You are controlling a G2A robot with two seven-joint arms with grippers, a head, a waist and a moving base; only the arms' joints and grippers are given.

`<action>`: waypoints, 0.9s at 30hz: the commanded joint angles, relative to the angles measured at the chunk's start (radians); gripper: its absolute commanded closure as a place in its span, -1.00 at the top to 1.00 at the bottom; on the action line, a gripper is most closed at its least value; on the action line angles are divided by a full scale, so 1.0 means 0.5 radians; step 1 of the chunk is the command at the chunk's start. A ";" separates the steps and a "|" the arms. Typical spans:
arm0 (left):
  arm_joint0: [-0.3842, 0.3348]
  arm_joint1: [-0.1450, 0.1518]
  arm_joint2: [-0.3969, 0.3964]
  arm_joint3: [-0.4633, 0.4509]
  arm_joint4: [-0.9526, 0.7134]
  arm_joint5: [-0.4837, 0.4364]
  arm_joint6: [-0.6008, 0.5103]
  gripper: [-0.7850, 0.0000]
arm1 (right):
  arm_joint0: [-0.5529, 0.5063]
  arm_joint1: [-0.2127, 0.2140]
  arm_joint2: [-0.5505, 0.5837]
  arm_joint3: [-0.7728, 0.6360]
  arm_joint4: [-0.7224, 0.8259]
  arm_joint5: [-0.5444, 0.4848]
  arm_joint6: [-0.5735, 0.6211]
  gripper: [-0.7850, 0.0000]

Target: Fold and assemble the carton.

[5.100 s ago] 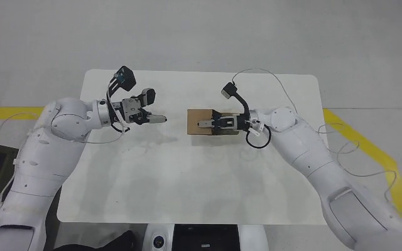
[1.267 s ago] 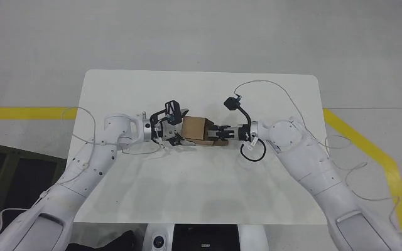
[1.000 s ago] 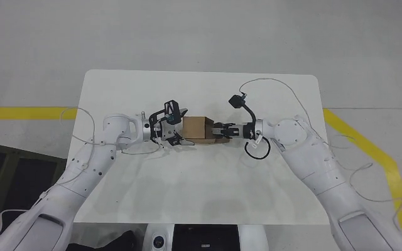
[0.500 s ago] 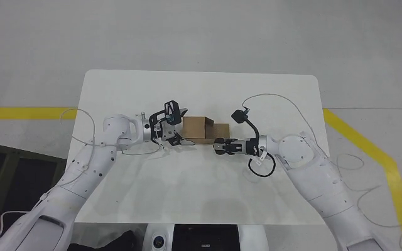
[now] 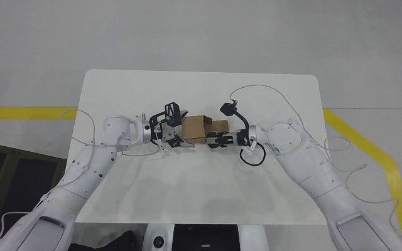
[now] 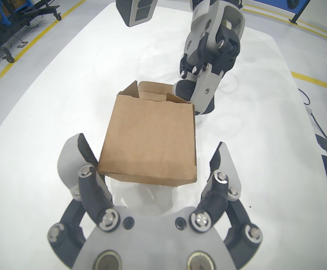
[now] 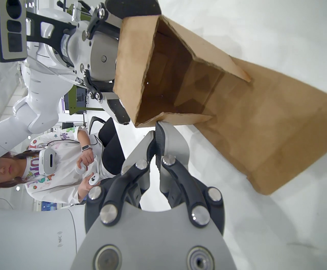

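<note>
Carton [image 5: 196, 127] is popped up into a box, but I see its end flaps [image 7: 268, 122] not shut yet; my left gripper [image 6: 150, 158] is spread wide around it, and my right gripper [image 7: 156, 133] is pressed together by a flap.

One carton [image 5: 196, 127], two hands [image 6: 150, 150] [image 7: 156, 135], one table [image 5: 125, 188].

table: white rectangular tabletop with rounded corners [image 5: 188, 194], marked with faint scuff rings | floor: smooth grey floor [image 5: 201, 31] is seen all around the tabletop | markings: yellow taped lines [image 5: 31, 113] are laid on the floor at both sides | background: black wheeled equipment frame [image 6: 33, 10] is parked near a yellow line, well apart from the tabletop
</note>
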 commanded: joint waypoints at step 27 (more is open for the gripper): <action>0.007 -0.015 -0.029 0.023 0.050 -0.048 -0.002 1.00 | 0.215 -0.107 -0.151 0.302 0.081 -0.158 0.013 -1.00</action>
